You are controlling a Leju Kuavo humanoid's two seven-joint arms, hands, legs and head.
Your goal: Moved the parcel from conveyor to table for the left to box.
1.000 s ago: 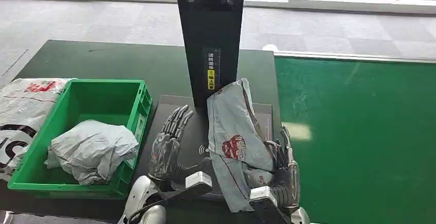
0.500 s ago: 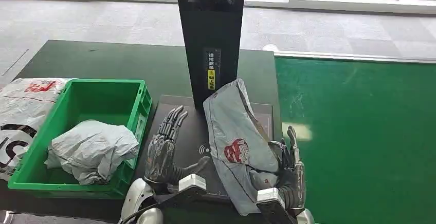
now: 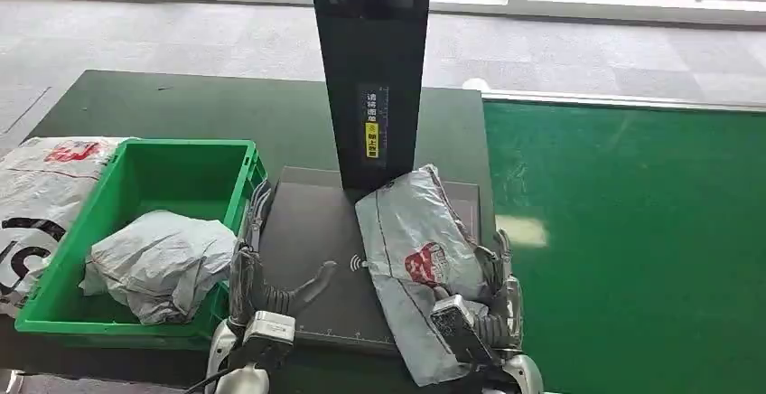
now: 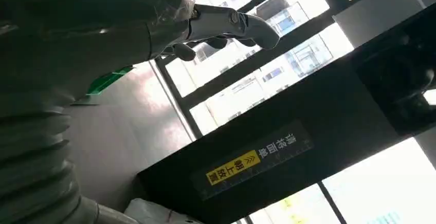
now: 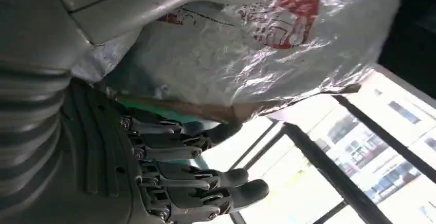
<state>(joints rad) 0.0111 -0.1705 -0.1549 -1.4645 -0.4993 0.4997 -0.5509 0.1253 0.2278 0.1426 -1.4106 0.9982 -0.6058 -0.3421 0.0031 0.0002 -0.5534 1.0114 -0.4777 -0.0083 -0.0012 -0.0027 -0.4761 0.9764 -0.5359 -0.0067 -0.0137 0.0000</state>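
Parcel (image 3: 417, 258) is now laid flatter on the dark scanner plate (image 3: 307, 231) near the surface's front edge, where half a second ago it was tilted upright against the black post (image 3: 372, 69). It is supported from the side by the right hand (image 3: 492, 299), fingers open. The left hand (image 3: 248, 267), drawn back toward the green crate (image 3: 239, 177), is held with fingers apart, empty. Release seems near.

— What does the robot's body look like?
— Silver forearms, each wrist topped by a small grey camera block; left hand (image 3: 257, 272) and right hand (image 3: 492, 299) are dark, jointed metal.
— And close up?
— Grey ribbed covers, a thick grey thumb, darker fingers (image 5: 205, 180).
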